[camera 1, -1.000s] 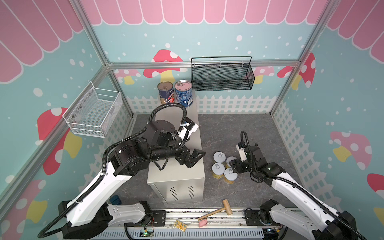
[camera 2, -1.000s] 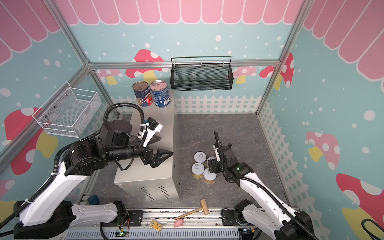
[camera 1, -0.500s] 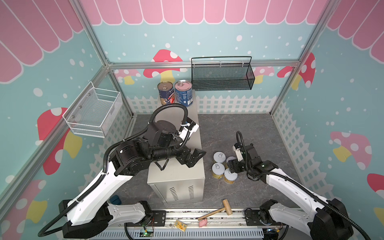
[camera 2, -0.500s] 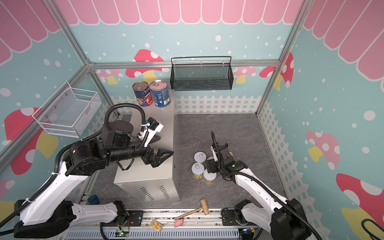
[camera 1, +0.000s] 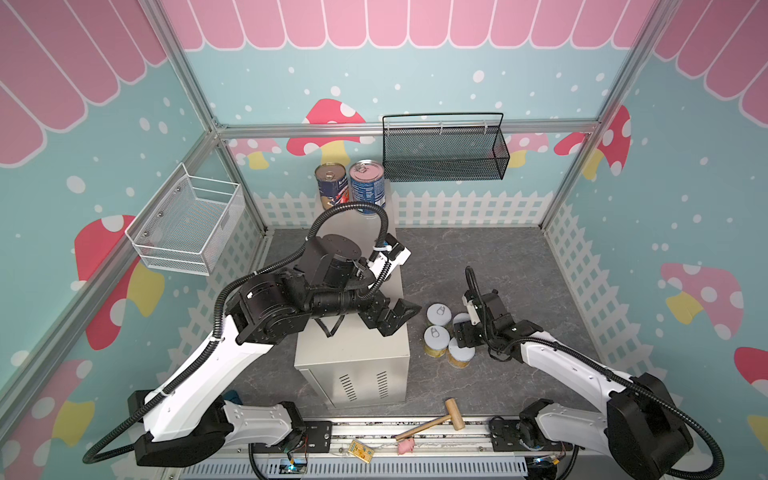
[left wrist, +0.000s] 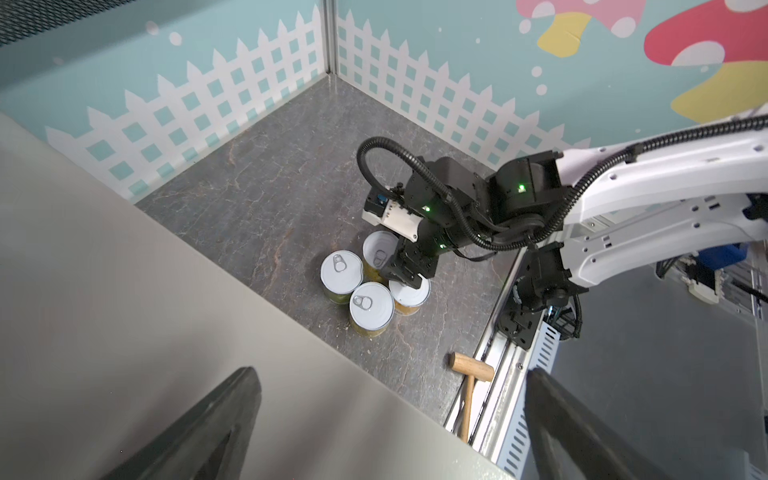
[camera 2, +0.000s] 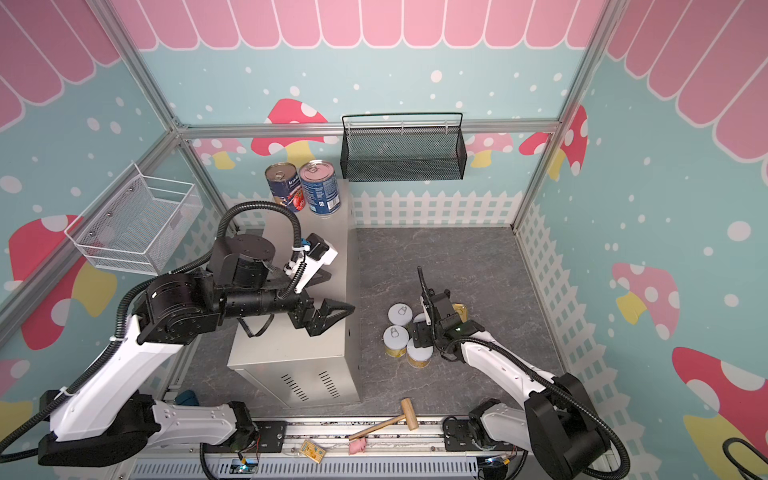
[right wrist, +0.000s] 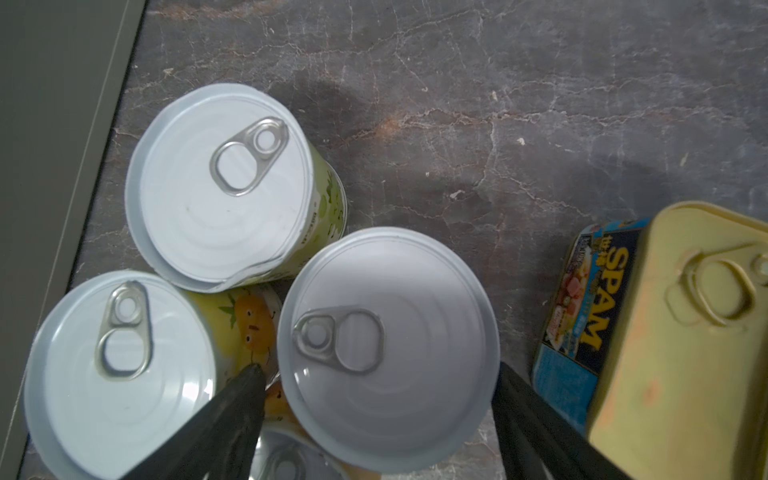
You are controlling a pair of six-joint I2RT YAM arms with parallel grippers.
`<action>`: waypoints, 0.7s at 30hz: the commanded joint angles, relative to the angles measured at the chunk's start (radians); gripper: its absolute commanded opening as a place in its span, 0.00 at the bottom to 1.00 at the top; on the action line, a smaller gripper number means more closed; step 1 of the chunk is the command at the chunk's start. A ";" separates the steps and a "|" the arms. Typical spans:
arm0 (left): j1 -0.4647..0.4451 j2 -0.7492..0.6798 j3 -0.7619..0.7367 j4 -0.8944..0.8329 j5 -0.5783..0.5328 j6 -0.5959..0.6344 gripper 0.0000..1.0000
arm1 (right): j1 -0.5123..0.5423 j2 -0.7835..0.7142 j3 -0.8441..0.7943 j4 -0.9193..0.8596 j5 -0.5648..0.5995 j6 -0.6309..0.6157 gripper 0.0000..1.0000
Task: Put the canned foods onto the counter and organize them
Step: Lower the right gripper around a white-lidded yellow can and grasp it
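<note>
Two tall dark-blue cans [camera 1: 330, 183] [camera 1: 366, 183] stand at the far end of the counter [camera 1: 353, 353]. On the floor to its right is a cluster of short yellow-label cans [camera 1: 438, 313] [camera 1: 435, 334] [camera 1: 460, 353]. My right gripper [right wrist: 378, 390] is down over the cluster's far right can [right wrist: 388, 332], open, with one finger close on either side of it. The SPAM tin [right wrist: 665, 332] stands just right of that can. My left gripper [camera 1: 395, 320] hovers open and empty over the counter's right edge, and its wrist view also shows the cluster [left wrist: 371, 303].
A wooden mallet [camera 1: 436, 422] lies by the front rail, with a pink toy [camera 1: 405, 446] and a yellow card [camera 1: 360, 450] on the rail. A black mesh basket [camera 1: 444, 151] hangs on the back wall and a white wire basket [camera 1: 187, 224] on the left wall.
My right gripper has come down onto the can cluster, and its jaws have narrowed a little around one can. The left arm has barely moved.
</note>
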 commanded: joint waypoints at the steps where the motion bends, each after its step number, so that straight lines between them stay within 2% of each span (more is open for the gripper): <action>1: -0.026 0.019 0.039 -0.063 0.018 0.046 0.99 | -0.002 0.015 -0.008 0.027 0.022 0.008 0.84; 7: -0.070 0.053 0.074 -0.101 -0.029 0.072 0.99 | -0.002 0.038 -0.005 0.045 0.037 0.005 0.79; 21: -0.086 0.060 0.072 -0.099 -0.060 0.077 0.99 | -0.002 0.114 0.026 0.081 0.074 0.000 0.76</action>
